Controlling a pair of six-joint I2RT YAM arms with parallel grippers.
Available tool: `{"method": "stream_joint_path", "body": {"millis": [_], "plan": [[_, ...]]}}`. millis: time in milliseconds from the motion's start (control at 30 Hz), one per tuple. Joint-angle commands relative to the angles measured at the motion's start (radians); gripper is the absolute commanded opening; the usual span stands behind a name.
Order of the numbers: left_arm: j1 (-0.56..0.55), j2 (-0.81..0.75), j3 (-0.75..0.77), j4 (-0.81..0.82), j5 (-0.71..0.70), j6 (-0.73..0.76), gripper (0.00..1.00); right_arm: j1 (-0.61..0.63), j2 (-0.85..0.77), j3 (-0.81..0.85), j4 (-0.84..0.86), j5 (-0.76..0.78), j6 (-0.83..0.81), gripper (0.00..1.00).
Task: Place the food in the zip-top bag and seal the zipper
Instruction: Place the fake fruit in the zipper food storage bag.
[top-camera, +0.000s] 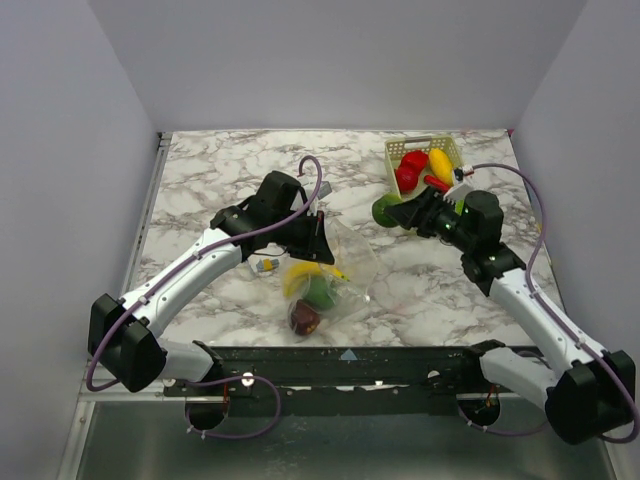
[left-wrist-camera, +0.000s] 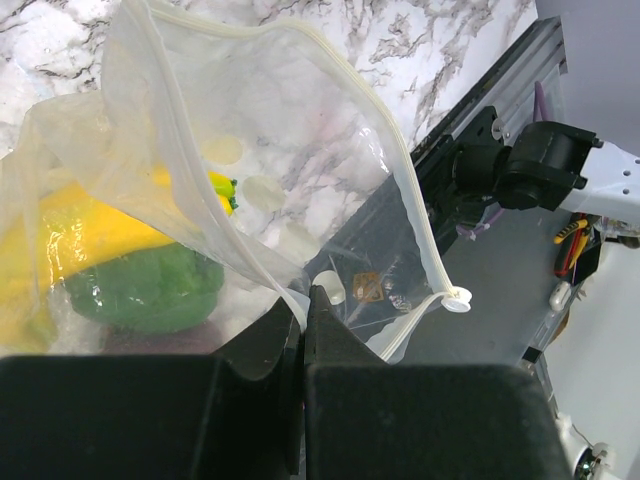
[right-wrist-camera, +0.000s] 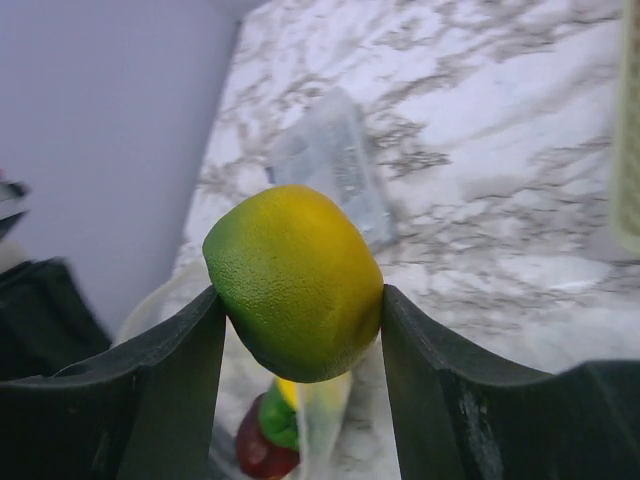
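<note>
Gripping a glossy green-yellow toy citrus (right-wrist-camera: 295, 280) across its widest girth between the jaws of the right claw (right-wrist-camera: 300, 300): hard, light, probably slippery. Pinching the limp, crinkly zip-top bag (left-wrist-camera: 300, 130) near its zipper (left-wrist-camera: 400, 170) in the clenched left claw (left-wrist-camera: 305, 320), propping the mouth open ahead.

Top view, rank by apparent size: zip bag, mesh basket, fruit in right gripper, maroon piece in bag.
1. zip-top bag
2. mesh basket
3. green-yellow fruit and maroon piece: look alike; fruit partly hidden by right gripper.
</note>
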Motion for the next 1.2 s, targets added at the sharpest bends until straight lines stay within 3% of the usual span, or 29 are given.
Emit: {"method": "stream_joint_path", "body": {"millis": [0,200,400,700,933,1167], "plan": [[-0.003,-0.005,0.003,0.0,-0.003,0.014,0.0,0.028,-0.118,-0.074,0.189,-0.212,0.157,0.07],[-0.004,-0.005,0.003,0.001,0.0,0.014,0.0,0.19,-0.152,-0.094,0.139,-0.209,0.166,0.09],[-0.002,-0.008,0.002,0.001,-0.008,0.015,0.0,0.402,-0.123,-0.067,-0.018,0.026,0.112,0.1],[-0.002,0.0,0.005,-0.003,-0.006,0.017,0.0,0.427,-0.156,-0.118,-0.098,0.051,0.137,0.15],[-0.002,0.004,0.006,-0.003,-0.006,0.016,0.0,0.43,-0.166,-0.077,-0.231,0.097,0.093,0.34],[-0.002,0.005,0.006,-0.002,-0.007,0.015,0.0,0.43,-0.15,-0.061,-0.248,0.078,0.081,0.51]]}}
